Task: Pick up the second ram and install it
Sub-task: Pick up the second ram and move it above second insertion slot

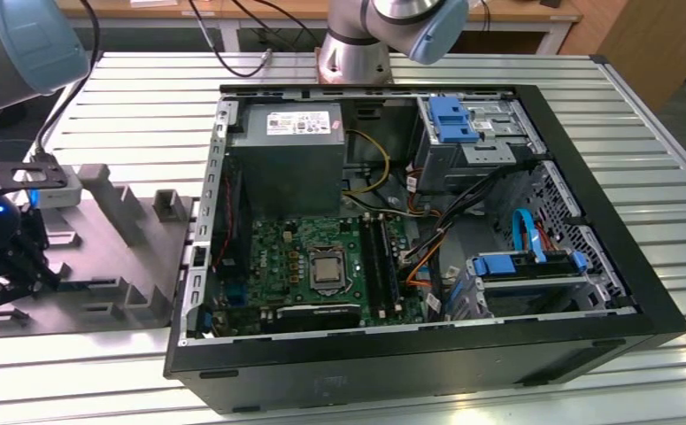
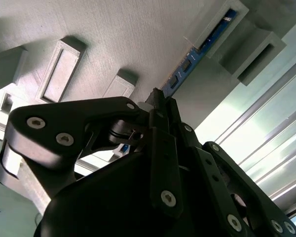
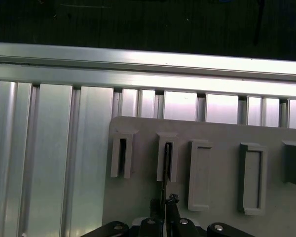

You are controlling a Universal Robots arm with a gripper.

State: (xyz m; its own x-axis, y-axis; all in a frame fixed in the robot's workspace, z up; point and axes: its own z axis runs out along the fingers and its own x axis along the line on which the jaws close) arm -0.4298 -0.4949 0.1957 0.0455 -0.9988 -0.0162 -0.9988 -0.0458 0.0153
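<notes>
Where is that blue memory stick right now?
The second ram stands on edge in a slot of the grey holder, at the exterior view's left beside the open computer case, with the tool closed on its near end.

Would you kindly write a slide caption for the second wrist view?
Gripper closed on the blue ram, which stands on edge in the grey holder.

Lab: aluminium-slat bench [image 1: 626,106], opened computer case [image 1: 437,367]

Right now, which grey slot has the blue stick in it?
The narrow slot straight ahead of the gripper holds the second ram; the slots beside it look empty.
</notes>
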